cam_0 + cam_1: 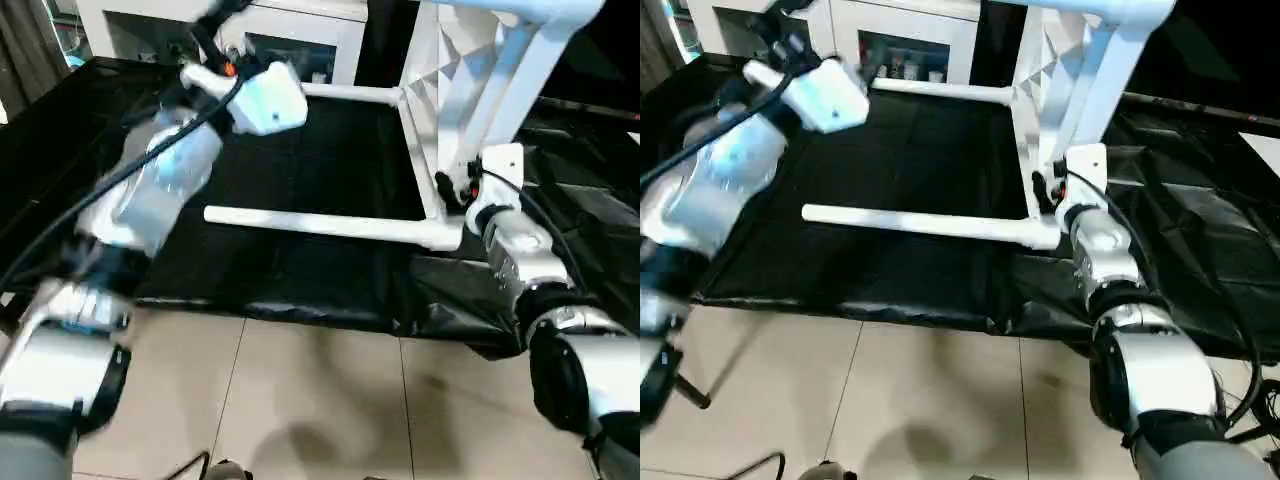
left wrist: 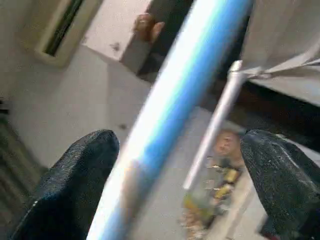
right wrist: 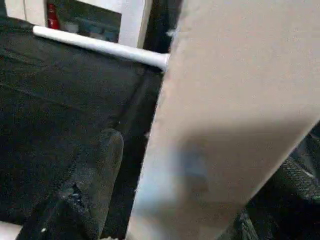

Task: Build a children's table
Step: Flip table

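The children's table stands on its side on the black-draped work table (image 1: pixel 330 160). Its ribbed tabletop (image 1: pixel 428 75) is upright. One white leg (image 1: pixel 320 226) runs level toward my left near the front, and another leg (image 1: pixel 350 94) lies farther back. The tabletop's edge (image 1: pixel 520 75) slants up at the right. My right gripper (image 1: pixel 447 190) sits at the tabletop's lower corner, open, one finger (image 3: pixel 95 175) on each side of a broad white part (image 3: pixel 225 100). My left gripper (image 2: pixel 180 142) is raised high at the back left, open around a white tube (image 2: pixel 190 85) without touching it.
White cabinets (image 1: pixel 300 45) stand behind the work table. Its front edge drops to a beige tiled floor (image 1: pixel 310 400) just before me. A black cable (image 1: pixel 120 175) runs along my left forearm. Crumpled black cloth (image 1: pixel 590 220) lies at the right.
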